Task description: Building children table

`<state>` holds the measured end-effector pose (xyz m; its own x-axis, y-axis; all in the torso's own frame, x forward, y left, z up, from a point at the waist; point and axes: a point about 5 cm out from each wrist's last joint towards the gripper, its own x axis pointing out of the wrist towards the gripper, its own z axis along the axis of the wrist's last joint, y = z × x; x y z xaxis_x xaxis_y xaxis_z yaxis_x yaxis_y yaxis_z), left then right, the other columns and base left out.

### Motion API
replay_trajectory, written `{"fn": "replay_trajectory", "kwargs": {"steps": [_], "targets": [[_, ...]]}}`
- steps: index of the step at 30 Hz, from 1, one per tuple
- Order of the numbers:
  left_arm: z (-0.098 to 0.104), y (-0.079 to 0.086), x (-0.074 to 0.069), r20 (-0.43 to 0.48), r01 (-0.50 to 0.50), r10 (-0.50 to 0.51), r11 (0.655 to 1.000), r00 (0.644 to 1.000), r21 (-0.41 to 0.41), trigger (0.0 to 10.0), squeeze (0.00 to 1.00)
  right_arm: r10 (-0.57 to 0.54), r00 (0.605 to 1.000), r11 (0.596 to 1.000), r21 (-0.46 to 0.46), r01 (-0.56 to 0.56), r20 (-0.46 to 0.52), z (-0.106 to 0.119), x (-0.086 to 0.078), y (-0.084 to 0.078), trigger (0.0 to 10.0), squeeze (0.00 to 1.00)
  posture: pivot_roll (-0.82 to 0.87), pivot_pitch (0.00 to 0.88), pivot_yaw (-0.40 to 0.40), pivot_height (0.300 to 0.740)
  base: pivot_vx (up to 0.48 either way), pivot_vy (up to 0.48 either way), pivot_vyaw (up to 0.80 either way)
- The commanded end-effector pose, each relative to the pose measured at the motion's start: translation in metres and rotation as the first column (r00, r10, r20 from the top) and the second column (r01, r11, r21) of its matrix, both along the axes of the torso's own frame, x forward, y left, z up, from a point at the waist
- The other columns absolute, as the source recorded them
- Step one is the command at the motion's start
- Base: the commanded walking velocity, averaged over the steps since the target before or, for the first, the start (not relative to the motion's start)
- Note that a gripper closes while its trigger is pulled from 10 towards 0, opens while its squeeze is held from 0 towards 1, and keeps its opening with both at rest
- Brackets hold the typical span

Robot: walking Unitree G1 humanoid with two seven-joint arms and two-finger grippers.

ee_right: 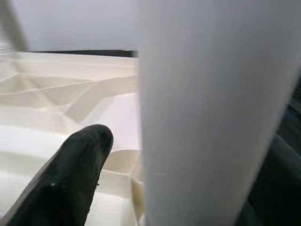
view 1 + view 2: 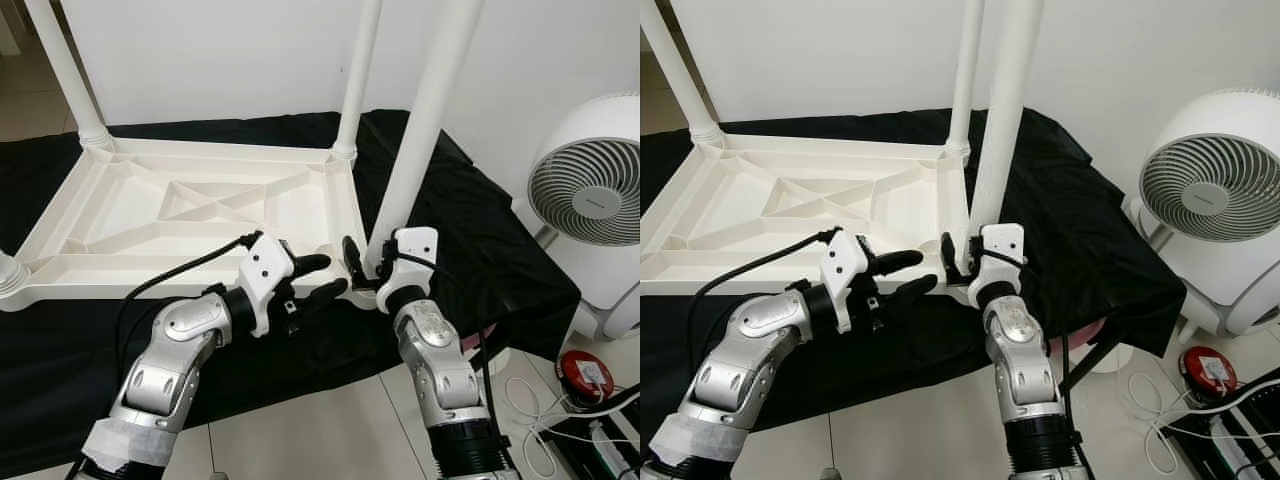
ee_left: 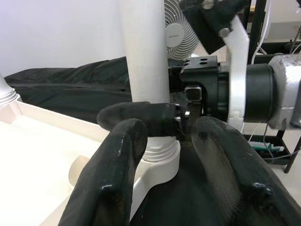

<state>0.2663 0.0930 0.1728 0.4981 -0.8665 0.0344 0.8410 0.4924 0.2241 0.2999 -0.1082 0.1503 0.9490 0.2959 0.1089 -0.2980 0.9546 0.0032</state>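
Fingers (image 1: 77,176) of right gripper (image 2: 366,262) open around base of near-right table leg (image 2: 425,120), just above its socket at corner of upturned white tabletop (image 2: 190,215). Left gripper (image 2: 318,280) open, holding nothing, tips just beside same socket and nearly touching right gripper. Tabletop lying ribbed side up on black cloth (image 2: 470,230), three other legs already upright in far and near-left corners. White fan (image 2: 590,185) standing on floor to right, well apart.

Likely risks: leg tilting and cross-threading if turned off axis; unclamped tabletop sliding on cloth toward near edge; open left fingers colliding with right gripper in tight space at corner.
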Motion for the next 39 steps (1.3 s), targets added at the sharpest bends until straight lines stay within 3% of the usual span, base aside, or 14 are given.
{"fn": "replay_trajectory", "kwargs": {"steps": [1,2,5,6,11,19,20,23,24,39], "targets": [[0.000,0.001,0.003,0.002,-0.060,0.060,0.998,0.998,-0.010,10.0,0.00,0.049,0.999,0.999,-0.007,-0.049,0.016,0.001,0.000,-0.005,10.0,0.18,-0.02,0.000,-0.076,0.740,0.000,0.000,0.00],[0.000,0.002,0.003,0.003,-0.058,0.058,0.998,0.998,-0.005,10.0,0.00,0.126,0.992,0.990,-0.071,-0.124,0.023,0.000,0.002,-0.013,10.0,0.00,-0.02,0.000,-0.073,0.740,0.000,0.000,0.00],[0.000,0.003,0.004,0.004,-0.057,0.057,0.998,0.998,-0.002,10.0,0.00,0.186,0.982,0.975,-0.127,-0.182,0.022,-0.002,0.005,-0.020,10.0,0.00,-0.02,0.000,-0.069,0.740,0.000,0.000,0.00],[0.001,0.003,0.005,0.006,-0.058,0.058,0.998,0.998,-0.001,10.0,0.00,0.255,0.967,0.948,-0.201,-0.248,0.009,-0.003,0.013,-0.030,10.0,0.00,-0.03,0.000,-0.067,0.740,0.000,0.000,0.00],[0.002,0.001,0.005,0.010,-0.045,0.045,0.999,0.999,-0.003,10.0,0.00,0.370,0.929,0.902,-0.232,-0.364,-0.019,-0.003,0.024,-0.032,10.0,0.00,-0.03,0.000,-0.065,0.740,0.000,0.000,0.00],[0.001,0.000,0.003,0.009,-0.022,0.022,1.000,1.000,0.011,10.0,0.00,0.450,0.891,0.858,-0.247,-0.450,-0.057,-0.007,0.035,-0.027,10.0,0.00,-0.02,0.000,-0.060,0.740,0.000,0.000,0.00],[-0.001,0.001,0.002,0.003,-0.018,0.017,1.000,1.000,0.016,10.0,0.00,0.496,0.864,0.830,-0.247,-0.500,-0.083,-0.010,0.040,-0.024,7.9,0.00,-0.01,0.000,-0.059,0.740,0.000,0.000,0.00],[-0.002,0.001,0.002,0.000,-0.016,0.016,1.000,1.000,0.018,10.0,0.00,0.506,0.858,0.822,-0.250,-0.511,-0.088,-0.011,0.041,-0.023,7.9,0.00,-0.01,0.000,-0.059,0.740,0.000,0.000,0.00],[-0.003,0.001,0.001,-0.003,-0.015,0.015,1.000,1.000,0.020,10.0,0.00,0.520,0.849,0.815,-0.242,-0.527,-0.096,-0.012,0.043,-0.023,0.0,0.00,0.00,0.000,-0.061,0.740,0.000,0.000,0.00],[-0.009,0.001,0.000,-0.019,-0.025,0.025,1.000,0.999,0.014,10.0,0.00,0.577,0.809,0.790,-0.177,-0.587,-0.109,-0.026,0.037,-0.028,0.0,0.00,0.00,0.000,-0.067,0.740,0.000,0.000,0.00]]}}
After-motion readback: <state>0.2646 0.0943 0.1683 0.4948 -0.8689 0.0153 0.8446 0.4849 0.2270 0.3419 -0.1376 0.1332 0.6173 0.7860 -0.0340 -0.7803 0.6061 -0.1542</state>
